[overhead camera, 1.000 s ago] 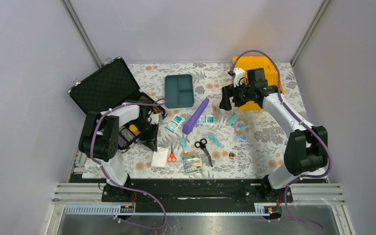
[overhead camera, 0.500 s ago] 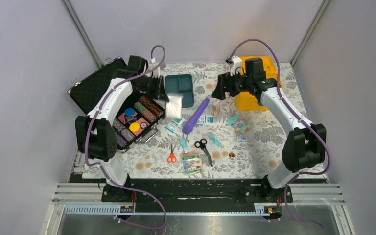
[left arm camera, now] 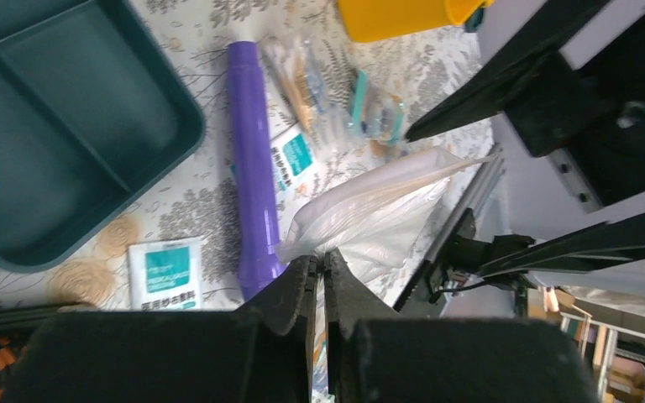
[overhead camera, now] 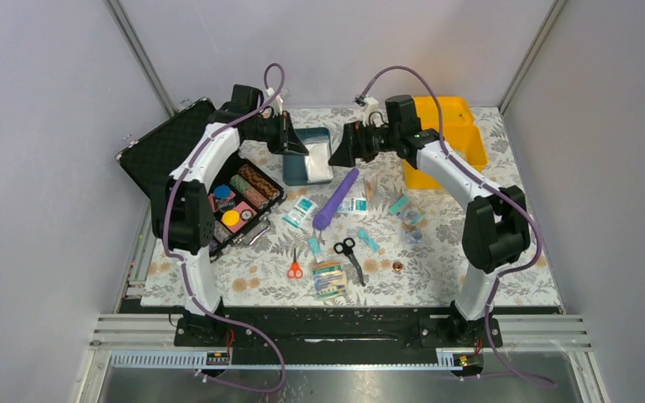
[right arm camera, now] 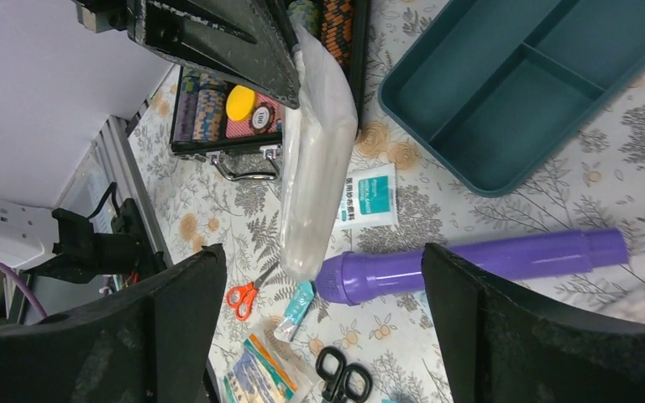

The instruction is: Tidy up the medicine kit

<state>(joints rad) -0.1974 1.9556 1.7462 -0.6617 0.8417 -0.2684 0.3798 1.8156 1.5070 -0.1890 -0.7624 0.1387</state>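
My left tool (overhead camera: 296, 144) is pinched shut on one end of a clear plastic bag (overhead camera: 319, 154). The bag's long axis runs over the teal tray (overhead camera: 298, 170) toward my right tool (overhead camera: 342, 154), which stands wide and holds nothing. The medicine kit (overhead camera: 460, 126) sits far right on the tabletop (overhead camera: 437, 252), nearer the right arm.

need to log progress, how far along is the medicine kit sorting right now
Early. Done: the teal tray lies on the table, out of the yellow case; its visible compartments look empty. In hand: the left gripper is shut on a clear bag by the tray, and the right gripper hangs open next to it. Left: purple tube, black scissors, orange scissors and packets lie loose on the table.
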